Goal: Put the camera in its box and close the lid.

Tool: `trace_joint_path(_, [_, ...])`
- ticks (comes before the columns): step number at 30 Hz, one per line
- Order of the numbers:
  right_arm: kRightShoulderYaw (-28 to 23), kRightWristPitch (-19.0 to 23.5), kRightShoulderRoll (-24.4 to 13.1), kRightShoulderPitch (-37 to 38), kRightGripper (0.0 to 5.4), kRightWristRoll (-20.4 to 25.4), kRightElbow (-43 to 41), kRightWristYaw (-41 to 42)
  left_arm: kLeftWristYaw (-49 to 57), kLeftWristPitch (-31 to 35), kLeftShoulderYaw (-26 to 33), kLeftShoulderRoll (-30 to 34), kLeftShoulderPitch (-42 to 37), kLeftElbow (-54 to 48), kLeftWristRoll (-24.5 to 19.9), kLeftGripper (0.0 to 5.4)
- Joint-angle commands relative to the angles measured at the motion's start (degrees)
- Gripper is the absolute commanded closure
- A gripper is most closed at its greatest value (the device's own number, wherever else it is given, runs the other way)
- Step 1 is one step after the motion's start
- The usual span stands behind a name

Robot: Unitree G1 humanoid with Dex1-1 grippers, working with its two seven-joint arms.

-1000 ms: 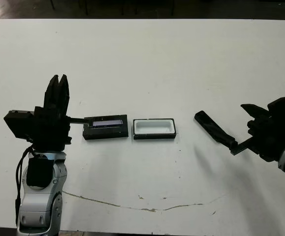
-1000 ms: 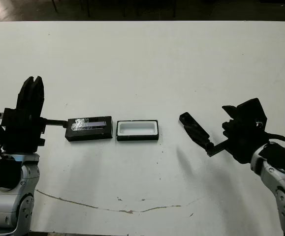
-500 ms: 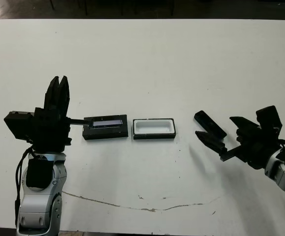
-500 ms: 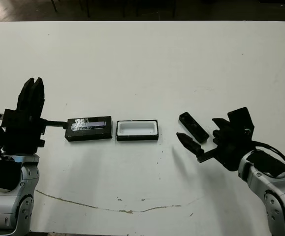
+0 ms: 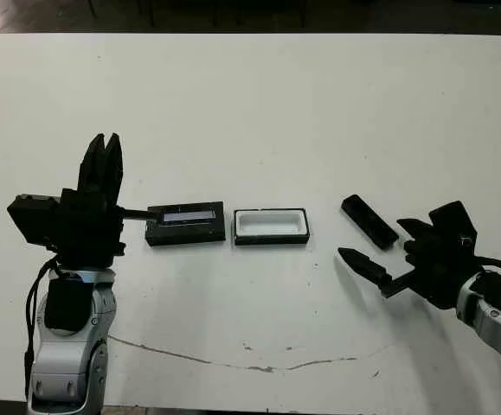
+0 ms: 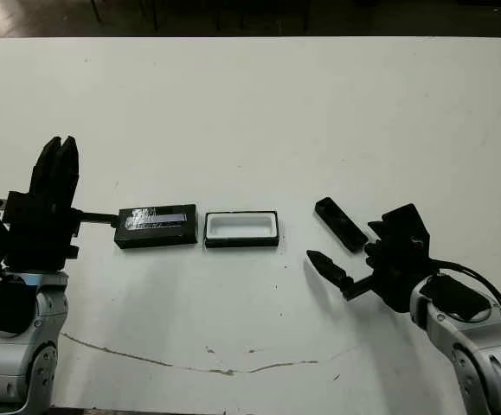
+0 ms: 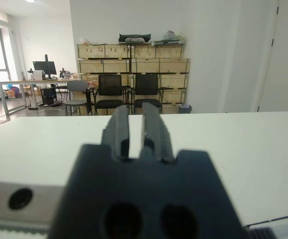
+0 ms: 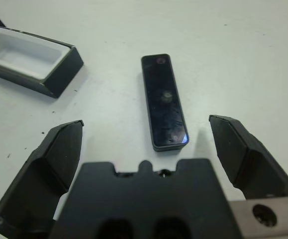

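Observation:
The camera, a slim black bar, lies flat on the white table to the right of the box, a shallow black tray with white lining. The lid, black with a pale stripe, rests just left of the box. My right gripper is open wide. In the right wrist view its fingers stand on either side of the camera's near end without touching it. My left gripper points upward to the left of the lid, shut on nothing.
A thin dark crack runs across the table near its front edge. The box shows in the right wrist view, beyond the gripper's finger and off to one side of the camera. Shelves and chairs stand beyond the table in the left wrist view.
My right gripper has swung left and nearer the front edge, and now straddles the camera's near end. The camera, box, lid and left arm have not moved.

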Motion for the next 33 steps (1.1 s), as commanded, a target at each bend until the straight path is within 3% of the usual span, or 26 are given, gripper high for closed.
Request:
trace_joint_path(1, [-0.01, 0.26, 0.19, 1.13, 0.01, -0.54, 1.2, -0.4, -0.47, 0.36, 0.64, 1.04, 0.86, 0.48, -0.06, 5.4])
trace_joint_path(5, [-0.6, -0.34, 1.11, 1.34, 0.32, -1.21, 1.89, -1.11, -0.77, 0.11, 1.07, 0.99, 0.86, 0.76, -0.34, 5.4])
trace_joint_path(20, [-0.02, -8.01, 4.69, 3.74, 3.7, -6.07, 3.52, -3.94, -1.18, -0.06, 0.99, 0.82, 1.55, 0.47, -0.57, 5.4])
trace_joint_path(27, [-0.51, -6.65, 6.01, 3.15, 5.22, -5.78, 2.88, -5.05, -1.12, -0.46, 0.97, 0.89, 1.51, 0.73, -0.24, 5.4])
trace_joint_path(33, [-0.66, -6.65, 4.99, 2.73, 5.39, -4.93, 3.21, -3.22, -1.04, -0.97, 0.85, 0.79, 1.47, 1.04, 0.0, 5.4])
